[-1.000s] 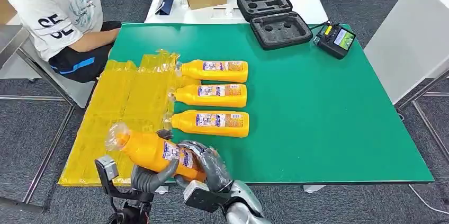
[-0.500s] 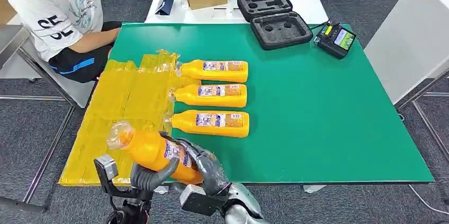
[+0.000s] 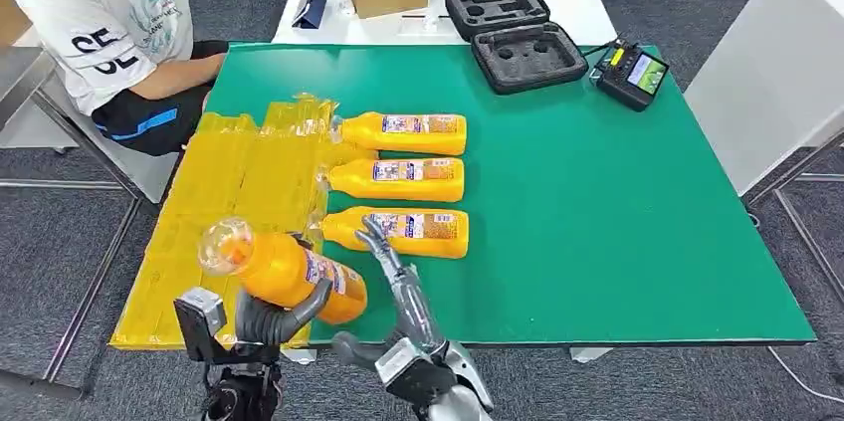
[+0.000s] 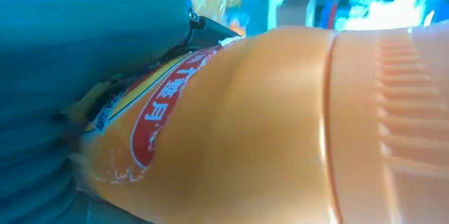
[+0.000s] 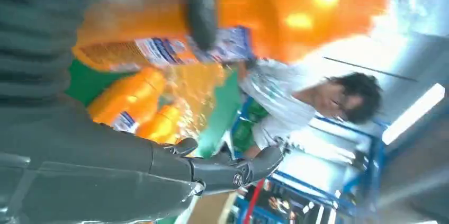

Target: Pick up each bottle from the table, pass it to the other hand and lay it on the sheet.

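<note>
Head view: the left hand (image 3: 261, 319) grips an orange plastic bottle with a clear cap (image 3: 284, 269), held tilted above the near edge of the green table (image 3: 617, 232), over the crinkled yellow plastic sheet (image 3: 234, 192). The right hand (image 3: 398, 287) is beside it, fingers spread and holding nothing. Three more orange bottles (image 3: 403, 178) lie along the sheet's right edge; open green lies right of them.

Left wrist view: the bottle's body (image 4: 265, 128) fills the frame, blurred, with the dark fingers around it at the left.

Right wrist view: dark fingers (image 5: 233, 168) extend free; the bottle (image 5: 275, 17) is blurred.
</note>
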Robot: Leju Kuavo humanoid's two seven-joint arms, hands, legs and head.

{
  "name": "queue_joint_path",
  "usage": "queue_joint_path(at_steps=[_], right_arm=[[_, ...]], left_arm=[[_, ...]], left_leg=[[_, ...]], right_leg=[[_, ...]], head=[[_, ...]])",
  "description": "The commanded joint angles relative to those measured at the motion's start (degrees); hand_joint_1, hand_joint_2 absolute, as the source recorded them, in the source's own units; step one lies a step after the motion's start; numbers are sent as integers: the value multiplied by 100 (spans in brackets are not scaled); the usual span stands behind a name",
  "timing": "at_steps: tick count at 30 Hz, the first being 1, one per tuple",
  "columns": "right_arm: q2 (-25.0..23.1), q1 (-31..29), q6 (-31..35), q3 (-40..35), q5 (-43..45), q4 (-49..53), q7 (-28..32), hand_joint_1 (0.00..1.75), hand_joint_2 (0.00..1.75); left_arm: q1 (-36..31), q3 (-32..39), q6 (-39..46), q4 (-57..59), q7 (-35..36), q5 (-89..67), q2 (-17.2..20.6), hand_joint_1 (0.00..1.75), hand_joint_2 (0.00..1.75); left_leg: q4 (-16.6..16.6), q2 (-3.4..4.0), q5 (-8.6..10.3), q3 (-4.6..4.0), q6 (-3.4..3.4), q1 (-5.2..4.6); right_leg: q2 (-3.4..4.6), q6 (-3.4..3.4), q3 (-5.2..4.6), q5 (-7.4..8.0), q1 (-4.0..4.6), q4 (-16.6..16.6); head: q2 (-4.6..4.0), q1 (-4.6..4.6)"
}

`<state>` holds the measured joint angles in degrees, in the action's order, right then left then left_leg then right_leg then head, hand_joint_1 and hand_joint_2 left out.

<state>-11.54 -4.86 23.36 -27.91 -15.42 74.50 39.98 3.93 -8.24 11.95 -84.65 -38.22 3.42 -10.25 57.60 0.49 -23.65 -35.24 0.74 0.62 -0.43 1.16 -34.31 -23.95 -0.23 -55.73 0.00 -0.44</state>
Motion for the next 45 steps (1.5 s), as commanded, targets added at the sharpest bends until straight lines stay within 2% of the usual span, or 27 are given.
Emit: queue_joint_path(at_steps=[1, 2, 3, 6, 9, 11, 14, 17, 21, 24, 27, 30, 34, 41, 42, 45], right_arm=[[469, 347, 716, -386, 653, 1536, 2, 0, 0], [469, 347, 716, -386, 653, 1536, 2, 0, 0], [490, 402, 781, -393, 787, 1681, 2, 0, 175], [600, 549, 1000, -477, 952, 1925, 2, 0, 175], [600, 549, 1000, -477, 952, 1925, 2, 0, 175], [544, 501, 819, -443, 997, 1676, 2, 0, 175], [472, 426, 633, -427, 1065, 1481, 2, 0, 175], [417, 334, 450, -431, 1116, 1327, 2, 0, 175], [417, 334, 450, -431, 1116, 1327, 2, 0, 175], [338, 207, 253, -429, 1116, 1141, 2, 0, 175], [287, 134, 167, -417, 1146, 1053, 2, 0, 175], [278, 119, 147, -406, 1147, 1034, 2, 0, 175], [217, 54, -45, -374, 1176, 857, 2, 0, 175], [182, 100, -187, -364, 1145, 698, 2, 0, 175], [182, 100, -187, -364, 1145, 698, 2, 0, 175], [182, 100, -187, -364, 1145, 698, 2, 0, 175]], left_arm=[[-409, 193, 1366, -45, -130, -1628, 309, 175, 175], [-409, 193, 1366, -45, -130, -1628, 309, 175, 175], [-432, 216, 1701, 11, -138, -2109, 345, 175, 175], [-548, 298, 2460, 95, 4, -3417, 601, 175, 175], [-548, 298, 2460, 95, 4, -3417, 601, 175, 175], [-882, 432, 2805, 323, 513, -4956, 892, 175, 175], [-1302, 266, 2487, 776, 1164, -6217, 1341, 175, 175], [-1607, -74, 1920, 1419, 1540, -6696, 1745, 175, 175], [-1607, -74, 1920, 1419, 1540, -6696, 1745, 175, 175], [-1730, -361, 1613, 2138, 1853, -6857, 2073, 175, 175], [-1907, -515, 1240, 2683, 1922, -6865, 2170, 175, 175], [-1978, -536, 1196, 2795, 1929, -6859, 2170, 175, 175], [-2397, -723, 762, 3283, 2102, -6928, 2202, 175, 175], [-2440, -556, -452, 3543, 1925, -6055, 2235, 175, 175], [-2440, -556, -452, 3543, 1925, -6055, 2235, 175, 175], [-2440, -556, -452, 3543, 1925, -6055, 2235, 175, 175]], left_leg=[[-1, -10, -3, 5, -2, 0], [-2, -12, -7, 14, -3, 0], [-3, -7, -5, 12, -2, 0], [-6, -14, -12, 29, -5, -1], [-5, -16, -8, 23, -4, 0], [-7, -9, -9, 28, -5, 1], [-11, -15, -1, 24, -8, 3], [-12, -8, 4, 20, -5, 0], [-11, -2, 2, 28, -10, 2], [-14, -7, 7, 32, -5, 0], [-19, 5, 4, 43, -7, -3], [-9, -3, 8, 19, -8, 1], [-7, -14, 9, 16, -7, 3], [-12, 3, 6, 33, -7, 0], [-18, 3, 1, 52, -9, 0], [-10, -1, 9, 37, -6, 1]], right_leg=[[-7, -2, 8, -7, 0, -1], [-7, -3, 17, -11, 0, -1], [-3, -2, 14, -8, 0, 1], [-7, -5, 30, -17, -1, 1], [-10, -5, 26, -14, 0, 2], [-3, -5, 27, -12, 1, 4], [-8, -8, 24, -7, 2, 4], [-5, -6, 19, -3, -1, 4], [3, -8, 25, -4, 1, 4], [-5, -6, 31, -6, 0, 7], [9, -7, 38, -6, -3, 8], [-2, -7, 18, -2, 1, 3], [-12, -7, 18, -5, 2, 1], [8, -7, 33, -1, -1, 5], [13, -9, 49, -6, -1, 8], [3, -7, 40, 0, 0, 4]], head=[[0, 0], [0, 0], [0, -2], [0, -2], [0, 2], [0, 2], [0, 0], [0, 0], [0, -2], [0, 0], [0, 2], [0, 0], [0, 0], [0, 0], [0, 0], [0, 0]])
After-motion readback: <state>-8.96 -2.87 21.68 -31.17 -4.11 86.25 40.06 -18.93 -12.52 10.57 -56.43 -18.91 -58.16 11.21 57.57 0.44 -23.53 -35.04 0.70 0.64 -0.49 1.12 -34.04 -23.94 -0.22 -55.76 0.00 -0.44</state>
